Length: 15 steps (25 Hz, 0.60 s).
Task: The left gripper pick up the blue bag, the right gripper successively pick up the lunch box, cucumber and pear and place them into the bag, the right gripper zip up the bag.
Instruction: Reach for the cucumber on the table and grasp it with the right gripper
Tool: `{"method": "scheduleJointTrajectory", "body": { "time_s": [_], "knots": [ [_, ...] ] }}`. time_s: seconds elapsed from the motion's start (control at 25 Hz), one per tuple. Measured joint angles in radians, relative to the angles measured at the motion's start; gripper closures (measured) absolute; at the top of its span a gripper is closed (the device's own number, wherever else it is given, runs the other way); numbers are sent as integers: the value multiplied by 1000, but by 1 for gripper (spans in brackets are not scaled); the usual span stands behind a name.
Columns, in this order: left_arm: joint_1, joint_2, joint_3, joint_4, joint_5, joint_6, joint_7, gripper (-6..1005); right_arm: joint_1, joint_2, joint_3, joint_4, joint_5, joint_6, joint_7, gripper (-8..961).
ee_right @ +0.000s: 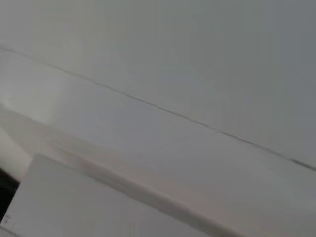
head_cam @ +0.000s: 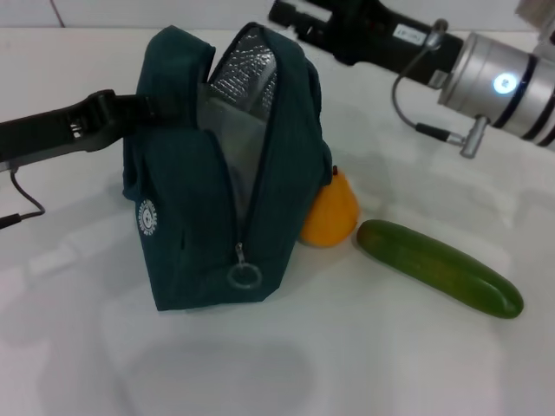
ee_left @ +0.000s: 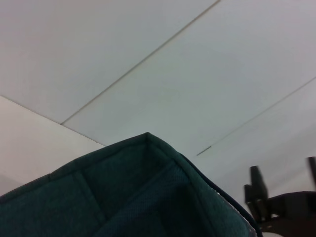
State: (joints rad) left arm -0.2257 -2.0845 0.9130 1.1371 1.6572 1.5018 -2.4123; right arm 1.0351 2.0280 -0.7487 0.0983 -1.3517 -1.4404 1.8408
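The blue bag stands upright mid-table, its zipper open and silver foil lining showing. My left gripper reaches in from the left and is shut on the bag's upper left rim; the left wrist view shows that rim close up. My right gripper hangs behind the bag's top, open and empty, and its two spread fingers show as the right gripper in the left wrist view. The pear sits against the bag's right side. The cucumber lies right of it. A smooth grey panel fills the opening; I cannot tell whether it is the lunch box.
The white table extends around the bag on all sides. A cable loops off the right arm's silver wrist. The right wrist view shows only pale white surfaces.
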Motion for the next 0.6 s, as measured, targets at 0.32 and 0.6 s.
{"method": "scheduleJointTrajectory", "body": {
  "time_s": [0.32, 0.6],
  "knots": [
    [-6, 1, -39, -67, -2, 6, 40, 955, -184, -3, -14, -286, 4, 22, -107, 270],
    [15, 2, -76, -78, 5, 12, 51, 955, -314, -36, -170, -580, -51, 85, -172, 68]
  ]
}}
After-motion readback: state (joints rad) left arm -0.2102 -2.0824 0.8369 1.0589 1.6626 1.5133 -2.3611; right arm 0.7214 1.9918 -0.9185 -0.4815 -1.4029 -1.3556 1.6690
